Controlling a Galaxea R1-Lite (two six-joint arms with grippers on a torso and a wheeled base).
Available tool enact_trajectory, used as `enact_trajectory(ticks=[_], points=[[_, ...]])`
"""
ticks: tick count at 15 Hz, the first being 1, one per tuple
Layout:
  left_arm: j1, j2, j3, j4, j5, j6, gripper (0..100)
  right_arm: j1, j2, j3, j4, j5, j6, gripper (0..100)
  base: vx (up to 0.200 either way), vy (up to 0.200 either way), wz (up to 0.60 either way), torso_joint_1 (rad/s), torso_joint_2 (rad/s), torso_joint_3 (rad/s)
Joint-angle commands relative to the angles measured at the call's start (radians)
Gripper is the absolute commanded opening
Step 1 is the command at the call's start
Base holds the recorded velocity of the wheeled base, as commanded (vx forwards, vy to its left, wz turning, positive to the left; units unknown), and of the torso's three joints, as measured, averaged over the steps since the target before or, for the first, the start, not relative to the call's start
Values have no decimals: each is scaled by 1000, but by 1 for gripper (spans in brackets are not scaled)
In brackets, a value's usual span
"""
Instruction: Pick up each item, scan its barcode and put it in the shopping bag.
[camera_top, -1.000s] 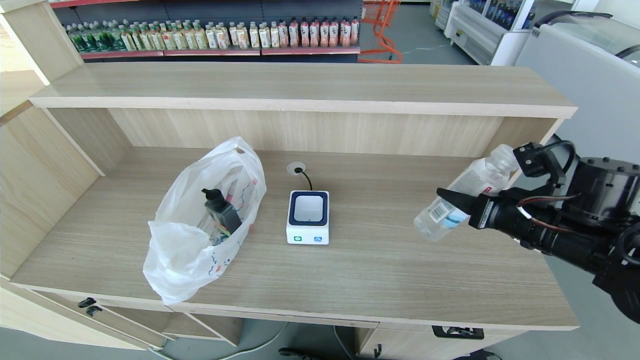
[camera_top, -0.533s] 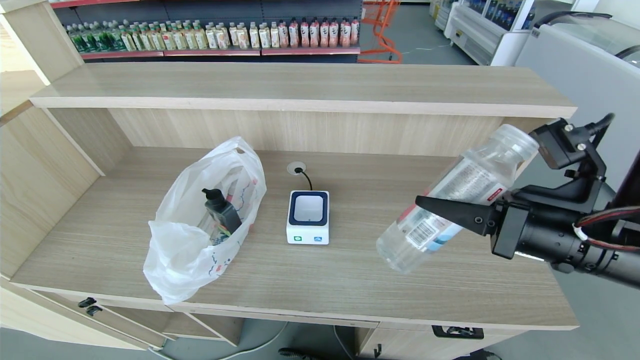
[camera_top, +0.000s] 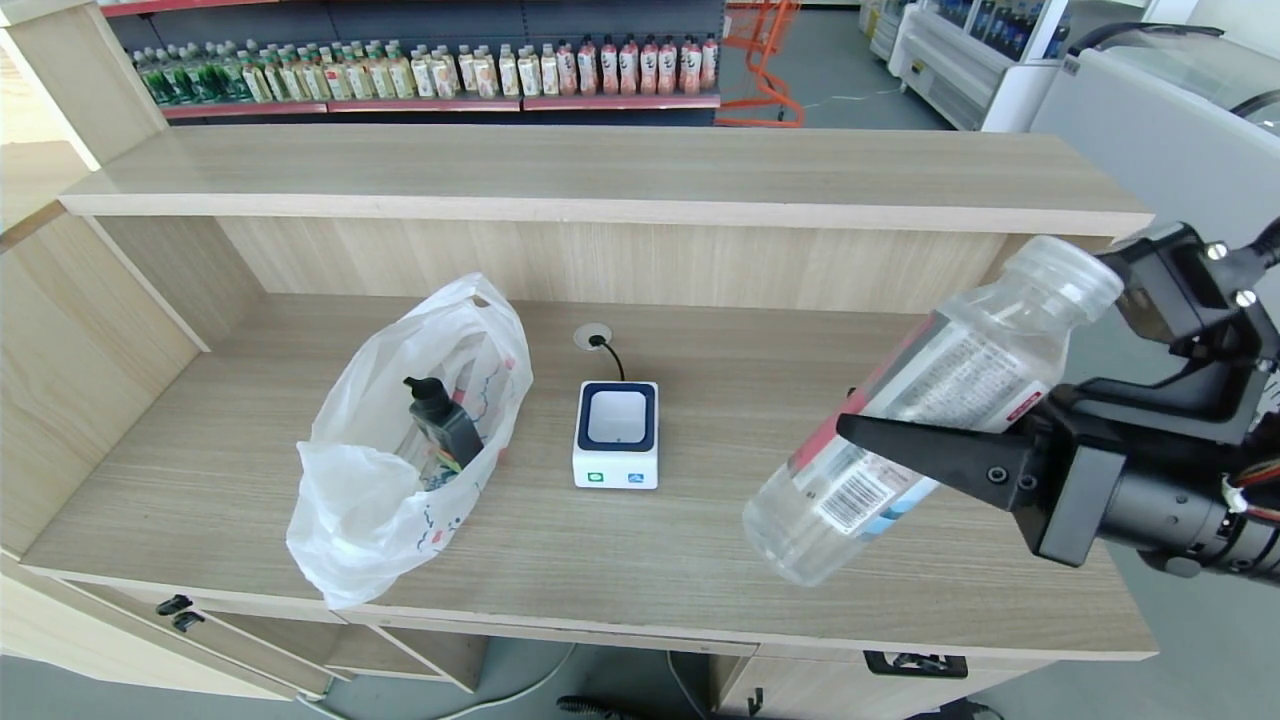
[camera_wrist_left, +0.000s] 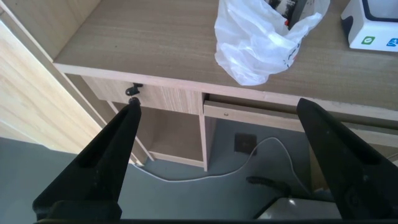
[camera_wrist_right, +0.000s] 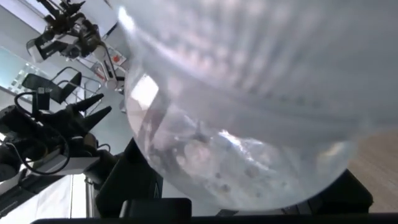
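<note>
Bright, even light falls on the worktop (camera_top: 750, 400), leaving only soft, faint shadows beside the shopping bag (camera_top: 370, 500) and the scanner (camera_top: 617, 435). The head view bows straight edges toward its borders. In the right wrist view the bottle (camera_wrist_right: 249, 93) is too close to focus, a blurred, glare-streaked mass, perhaps backlit.

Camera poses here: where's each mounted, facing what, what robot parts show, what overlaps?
Head view: on the head, facing forward and down at the counter, shopping bag, barcode scanner; right claw shut on clear bottle at right.
Left wrist view: on the left wrist, facing down past the counter's front edge; open left claw frames it.
Right wrist view: on the right wrist, close against the clear bottle.
Shared: head and left wrist see shopping bag and barcode scanner.
</note>
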Motion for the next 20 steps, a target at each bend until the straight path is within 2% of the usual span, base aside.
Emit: enact_trajectory(ticks=[1, 2, 6, 20], points=[[0, 0, 0, 0, 0, 0, 100, 29, 10, -18, -2, 4, 46, 0, 0, 0, 0, 0, 0, 0], [0, 0, 0, 0, 0, 0, 100, 30, 8, -16, -2, 4, 59, 0, 0, 0, 0, 0, 0, 0], [0, 0, 0, 0, 0, 0, 100, 26, 10, -20, -1, 139, 71, 0, 0, 0, 0, 0, 0, 0], [0, 0, 0, 0, 0, 0, 100, 29, 1, -20, 1, 182, 69, 0, 0, 0, 0, 0, 0, 0]])
